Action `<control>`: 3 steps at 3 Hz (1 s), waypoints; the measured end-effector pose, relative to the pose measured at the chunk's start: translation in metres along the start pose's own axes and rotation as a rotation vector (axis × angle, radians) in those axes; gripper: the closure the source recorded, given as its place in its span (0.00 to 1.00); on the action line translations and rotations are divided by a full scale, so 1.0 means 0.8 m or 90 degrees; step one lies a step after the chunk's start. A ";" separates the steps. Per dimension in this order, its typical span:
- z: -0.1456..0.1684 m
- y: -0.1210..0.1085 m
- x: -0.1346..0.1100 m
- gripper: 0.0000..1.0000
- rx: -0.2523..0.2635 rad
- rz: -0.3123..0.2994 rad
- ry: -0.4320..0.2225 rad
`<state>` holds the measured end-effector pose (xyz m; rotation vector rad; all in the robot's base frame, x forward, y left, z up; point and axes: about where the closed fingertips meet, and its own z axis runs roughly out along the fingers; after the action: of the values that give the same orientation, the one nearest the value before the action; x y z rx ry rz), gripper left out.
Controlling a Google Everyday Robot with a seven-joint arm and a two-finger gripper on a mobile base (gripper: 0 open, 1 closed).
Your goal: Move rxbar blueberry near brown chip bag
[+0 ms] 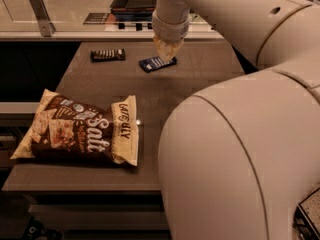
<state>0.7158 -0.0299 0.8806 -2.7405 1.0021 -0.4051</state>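
Large puffy dark-brown chip bag, cream ends (80, 131): lies flat, front-left of brown surface (125, 84); serves as destination.
Small flat dark-blue wrapped rxbar blueberry (154, 63): further back, mid-surface, well apart from bag; not yet relocated.
Cream claw (165, 53): points down, tip at bar's right end, apparently placed for pickup; open or closed, cannot tell.
Dark brown-black wrapped bar (107, 54): far left, near blue bar; not wanted.
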 end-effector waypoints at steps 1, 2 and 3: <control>0.001 0.000 0.001 0.35 0.009 0.001 -0.003; -0.010 0.000 0.011 0.13 0.014 -0.004 -0.008; -0.039 0.001 0.024 0.00 0.017 -0.007 0.002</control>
<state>0.7192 -0.0456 0.9132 -2.7240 0.9745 -0.4216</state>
